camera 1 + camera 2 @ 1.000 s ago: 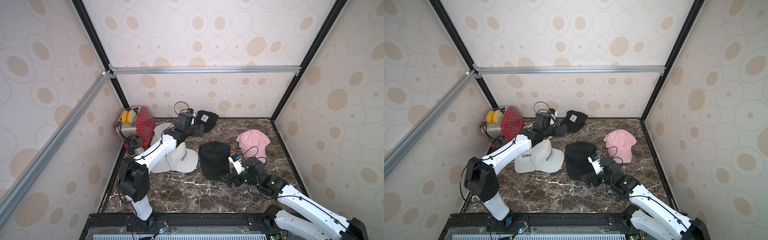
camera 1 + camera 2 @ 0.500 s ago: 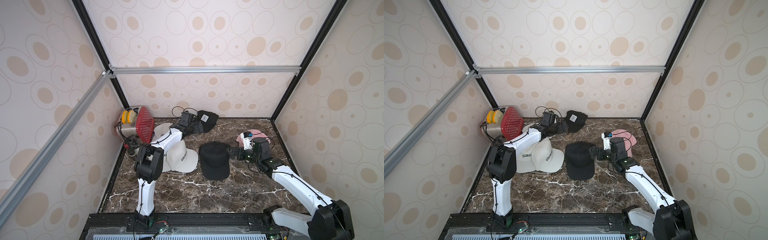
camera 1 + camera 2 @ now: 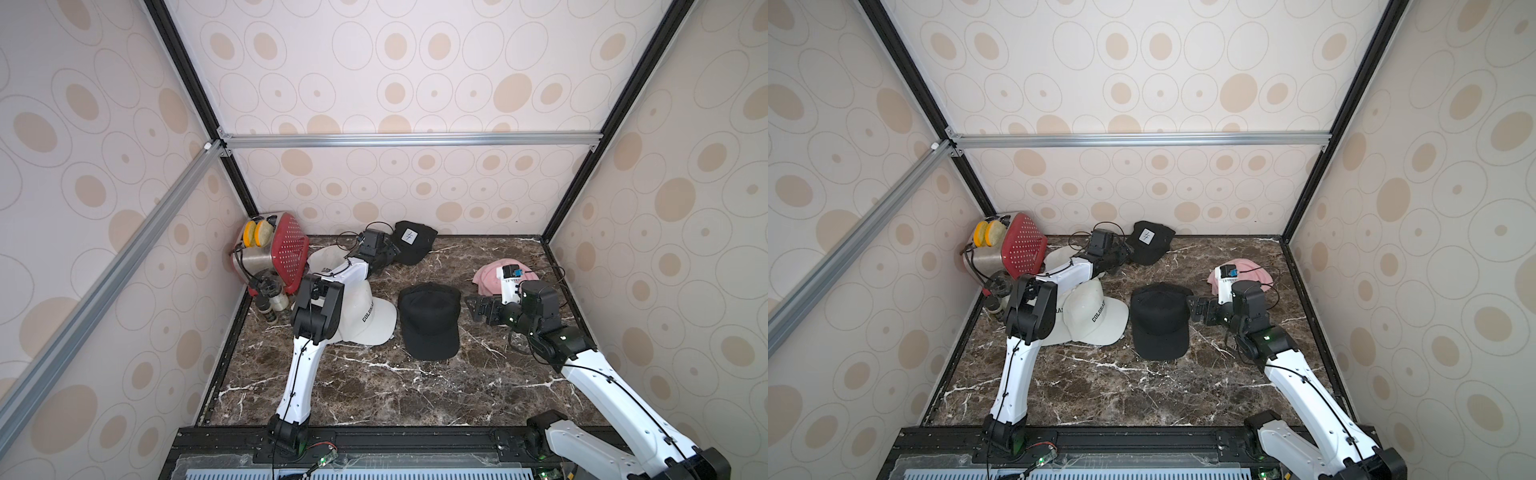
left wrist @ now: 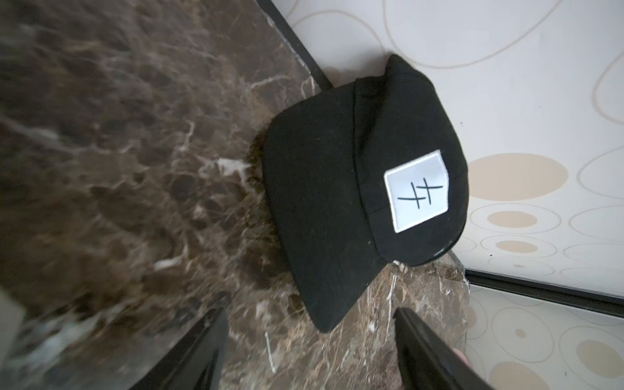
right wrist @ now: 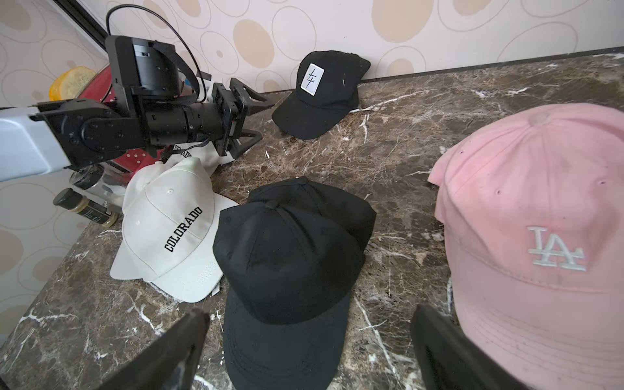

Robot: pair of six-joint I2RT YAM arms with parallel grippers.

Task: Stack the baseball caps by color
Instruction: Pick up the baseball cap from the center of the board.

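Note:
A black cap with a white square patch (image 3: 415, 249) (image 3: 1152, 249) lies against the back wall. My left gripper (image 3: 392, 254) (image 4: 309, 314) is open right at its brim tip (image 4: 320, 317), fingers either side, nothing held. Two plain black caps (image 3: 430, 320) (image 5: 287, 253) lie stacked mid-table. My right gripper (image 3: 471, 307) (image 5: 309, 312) stands open just right of them, level with the crown. A pink cap (image 3: 488, 276) (image 5: 540, 236) sits behind the right wrist. White COLORADO caps (image 3: 365, 318) (image 5: 169, 233) are piled at the left under the left arm, with another white cap (image 3: 326, 257) behind.
A red and silver toaster (image 3: 282, 249) with yellow rounds in it fills the back left corner. Small jars (image 3: 272, 299) stand in front of it. Patterned walls close in the marble table (image 3: 374, 395) on three sides.
My right arm has swung from the front middle back and to the right, beside the pink cap. The left arm's elbow has folded in while its gripper has come down to the patch cap, its fingers a little closer together.

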